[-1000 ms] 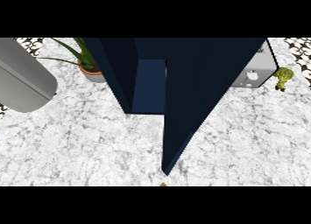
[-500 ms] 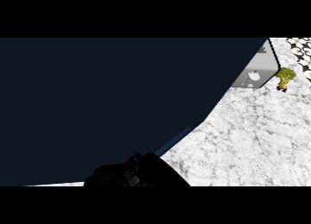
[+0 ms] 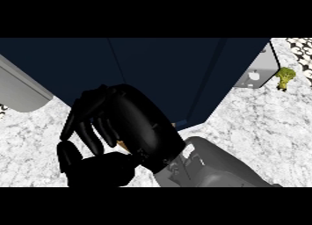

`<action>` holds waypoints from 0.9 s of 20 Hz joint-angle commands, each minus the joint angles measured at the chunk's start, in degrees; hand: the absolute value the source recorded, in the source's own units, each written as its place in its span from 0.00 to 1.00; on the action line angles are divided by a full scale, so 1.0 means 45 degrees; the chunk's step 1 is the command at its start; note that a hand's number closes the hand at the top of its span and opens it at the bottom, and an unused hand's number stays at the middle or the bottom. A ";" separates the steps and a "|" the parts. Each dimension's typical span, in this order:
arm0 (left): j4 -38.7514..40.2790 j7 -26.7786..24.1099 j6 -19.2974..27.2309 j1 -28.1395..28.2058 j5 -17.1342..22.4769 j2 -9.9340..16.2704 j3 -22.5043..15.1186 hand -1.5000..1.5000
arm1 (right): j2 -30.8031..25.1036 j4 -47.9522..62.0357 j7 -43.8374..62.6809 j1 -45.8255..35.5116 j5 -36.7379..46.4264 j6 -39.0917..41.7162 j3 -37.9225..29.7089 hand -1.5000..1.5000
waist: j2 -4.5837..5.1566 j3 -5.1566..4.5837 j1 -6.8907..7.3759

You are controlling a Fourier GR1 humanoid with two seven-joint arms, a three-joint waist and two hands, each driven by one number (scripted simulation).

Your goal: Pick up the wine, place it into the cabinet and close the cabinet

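Robot hand against the cabinet — wine not visible

Right robot hand (image 3: pixel 125 127) sits low centre over the marble tabletop (image 3: pixel 268 127), fingers (image 3: pixel 93 125) curled inward, holding a small tan wooden piece. Dark blue cabinet (image 3: pixel 165 70) directly behind it — wine bottle hidden, whereabouts untellable.

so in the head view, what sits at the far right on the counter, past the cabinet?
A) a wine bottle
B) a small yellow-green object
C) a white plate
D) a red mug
B: a small yellow-green object lies on the marble counter, right of the dark blue cabinet.
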 commanded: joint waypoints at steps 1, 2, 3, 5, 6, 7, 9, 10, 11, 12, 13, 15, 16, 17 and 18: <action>-0.0054 0.0535 0.0070 -0.0469 -0.0050 -0.0183 0.0010 0.00 | 0.0017 0.2238 -0.0823 -0.1712 0.0000 -0.0176 -0.1181 1.00 | 0.0056 0.0017 -0.0043; 0.0000 0.0584 -0.0654 0.0116 -0.0085 -0.0171 0.0276 0.00 | 0.0018 0.2772 -0.1378 -0.1393 -0.0002 0.0258 -0.1339 1.00 | 0.0046 0.0018 0.0025; 0.0032 0.0580 -0.0587 0.0013 -0.0331 -0.0368 0.0148 0.00 | 0.0018 0.2815 -0.1504 -0.1351 0.0096 0.0503 -0.1738 1.00 | 0.0041 0.0020 -0.0059; -0.0661 0.0930 0.0208 -0.0384 -0.0585 -0.0440 -0.0330 0.00 | -0.0292 0.3553 -0.2063 -0.1516 0.0004 0.0804 -0.2254 1.00 | 0.0075 0.0027 -0.0111; -0.0175 0.0861 0.0076 -0.0674 -0.0622 -0.0614 -0.0627 0.00 | -0.0714 0.3725 -0.2129 -0.1617 -0.0284 0.1224 -0.2701 1.00 | 0.0093 0.0021 -0.0180; 0.0091 0.1015 -0.0325 -0.0535 -0.0530 -0.0577 -0.0527 0.00 | -0.0422 0.4600 -0.2848 -0.1642 -0.0143 0.1212 -0.2668 1.00 | 0.0099 0.0018 -0.0080; -0.0597 0.1389 0.0450 -0.0974 -0.0682 -0.0647 -0.0931 0.00 | -0.1019 0.5071 -0.3171 -0.2005 -0.0415 0.1704 -0.3481 1.00 | 0.0118 0.0027 -0.0130; -0.0108 0.1499 0.0579 -0.1678 -0.0886 -0.0648 -0.1104 0.00 | -0.0757 0.5291 -0.3652 -0.1850 -0.0483 0.1735 -0.3493 1.00 | 0.0119 0.0024 -0.0239; -0.0367 0.1230 0.0481 -0.1155 -0.1739 -0.1076 -0.1661 0.00 | -0.1492 0.4687 -0.3273 -0.1696 -0.0896 0.2469 -0.3799 1.00 | 0.0064 0.0026 -0.0257; -0.1167 0.2054 0.1492 -0.1424 -0.1235 -0.0860 -0.1635 0.00 | -0.0869 0.6001 -0.3877 -0.2157 -0.0412 0.1942 -0.3732 1.00 | 0.0116 0.0033 -0.0148; -0.0431 0.2030 0.0780 -0.1549 -0.0956 -0.0861 -0.1341 0.00 | -0.0999 0.5821 -0.3922 -0.1944 -0.0304 0.2062 -0.3712 1.00 | 0.0073 0.0024 -0.0201; -0.0141 0.1917 0.1577 -0.2410 -0.1944 -0.1246 -0.2334 0.00 | -0.1266 0.6175 -0.4295 -0.2159 -0.0324 0.2247 -0.3982 1.00 | 0.0123 0.0023 -0.0333; 0.0001 0.1767 0.1332 -0.2513 -0.2055 -0.1284 -0.2310 0.00 | -0.1264 0.6735 -0.5125 -0.1787 -0.0363 0.2416 -0.3986 1.00 | 0.0153 0.0022 -0.0250; 0.0016 0.1841 0.1763 -0.2678 -0.2214 -0.1430 -0.2508 0.00 | -0.1794 0.6688 -0.4838 -0.2073 -0.0511 0.2885 -0.4197 1.00 | 0.0161 0.0024 -0.0324; 0.0228 0.1972 0.1528 -0.2789 -0.1931 -0.1266 -0.2300 0.00 | -0.1804 0.6866 -0.5045 -0.2059 -0.0315 0.2590 -0.4277 1.00 | 0.0173 0.0020 -0.0312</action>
